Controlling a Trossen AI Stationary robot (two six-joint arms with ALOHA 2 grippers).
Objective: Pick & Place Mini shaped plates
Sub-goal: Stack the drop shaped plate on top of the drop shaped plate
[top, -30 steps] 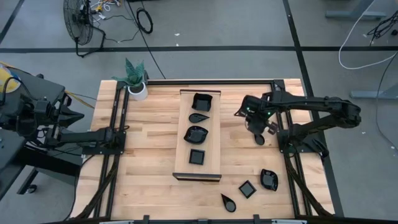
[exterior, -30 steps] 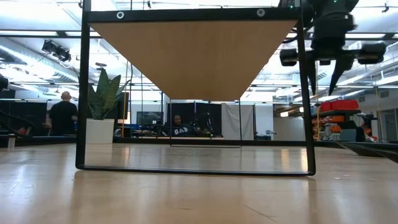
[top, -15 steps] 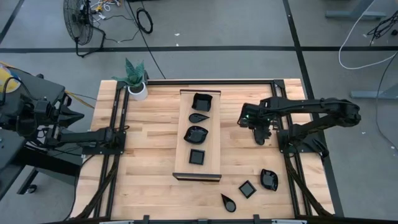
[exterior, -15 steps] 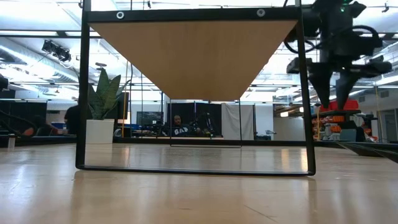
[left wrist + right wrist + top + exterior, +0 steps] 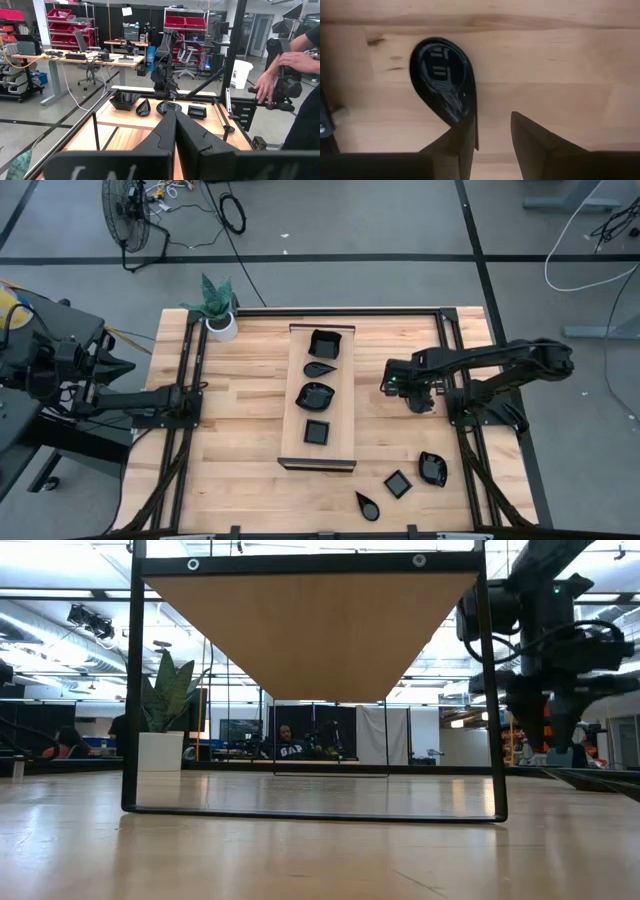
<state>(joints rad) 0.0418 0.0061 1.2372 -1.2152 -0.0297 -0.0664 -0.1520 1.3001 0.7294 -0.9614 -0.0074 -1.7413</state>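
Clearly the mini shaped plates are small, glossy and rigid, so likely light, slippery and chip-prone; a pinch across a thin raised rim looks best. Four sit in the long wooden board; three lie on the bare table just beyond the board's near-right corner. The right gripper, right of the board, hangs with jaws parted and empty over a teardrop plate, one finger at its edge. The left gripper, far left of the board, is closed on nothing.
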